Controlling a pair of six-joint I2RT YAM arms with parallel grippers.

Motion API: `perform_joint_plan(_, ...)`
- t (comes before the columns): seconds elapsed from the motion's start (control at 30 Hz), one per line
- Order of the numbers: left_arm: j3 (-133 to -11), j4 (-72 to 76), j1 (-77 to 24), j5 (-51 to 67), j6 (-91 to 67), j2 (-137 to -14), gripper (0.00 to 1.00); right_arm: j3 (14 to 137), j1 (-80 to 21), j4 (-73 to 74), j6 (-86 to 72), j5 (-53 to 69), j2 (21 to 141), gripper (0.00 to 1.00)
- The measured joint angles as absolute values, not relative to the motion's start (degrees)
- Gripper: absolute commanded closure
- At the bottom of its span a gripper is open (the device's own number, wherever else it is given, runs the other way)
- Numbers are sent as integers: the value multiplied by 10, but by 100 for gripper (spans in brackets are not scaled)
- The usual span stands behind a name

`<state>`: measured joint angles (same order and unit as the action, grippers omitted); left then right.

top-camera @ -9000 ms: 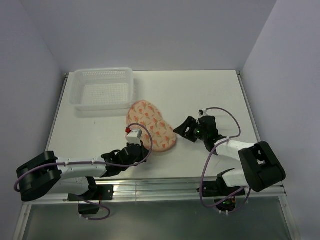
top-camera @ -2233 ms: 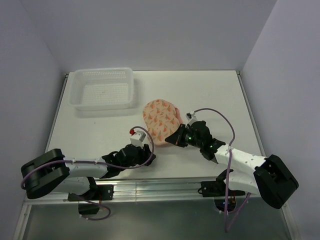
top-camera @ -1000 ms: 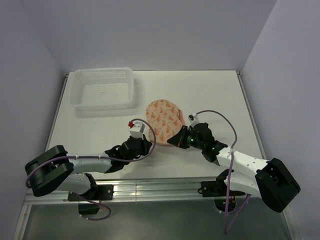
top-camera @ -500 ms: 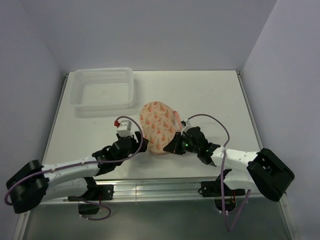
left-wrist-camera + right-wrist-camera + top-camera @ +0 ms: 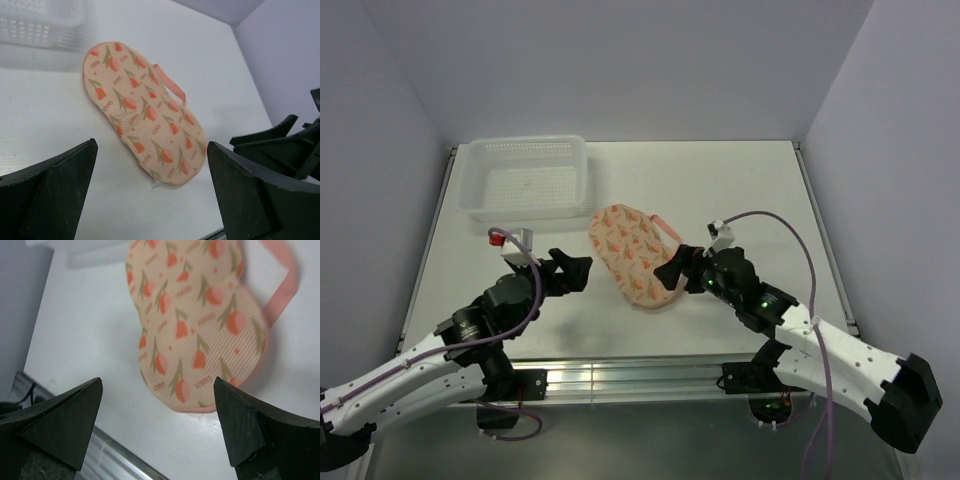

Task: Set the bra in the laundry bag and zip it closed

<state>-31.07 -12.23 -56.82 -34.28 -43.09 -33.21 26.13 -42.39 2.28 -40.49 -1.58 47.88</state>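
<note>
The laundry bag (image 5: pixel 633 256) lies flat and closed on the white table, peach with an orange wedge print, its pink loop (image 5: pixel 665 228) at the far right side. The bra is hidden from every view. My left gripper (image 5: pixel 572 274) hovers open just left of the bag, touching nothing. In the left wrist view the bag (image 5: pixel 145 112) lies ahead of the left gripper (image 5: pixel 152 200), between its spread fingers. My right gripper (image 5: pixel 672 275) is open at the bag's near right end, also apart from it. The right wrist view shows the bag (image 5: pixel 200 320) beyond the right gripper (image 5: pixel 157 425).
A white plastic lattice basket (image 5: pixel 525 178) stands at the back left, also seen as the basket (image 5: pixel 40 22) in the left wrist view. The table's metal front rail (image 5: pixel 640 375) runs close behind both grippers. Purple walls enclose the table on three sides.
Both grippers have opened and pulled back from the bag. The left arm swung left and rose. The bag, tipped up a second ago, now lies flat.
</note>
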Motion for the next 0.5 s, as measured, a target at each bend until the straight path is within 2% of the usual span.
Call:
perform_joint_plan(0.2, -399, -158, -568, -284, -375, -292, 1, 332, -424, 127, -336, -144, 342, 0)
perform_joint_plan(0.37, -451, -163, -568, -266, -338, -282, 1, 375, -424, 152, -296, -233, 229, 0)
perform_joint_plan(0.5, -453, -174, -568, -269, -324, -277, 1, 382, -424, 155, -286, -285, 196, 0)
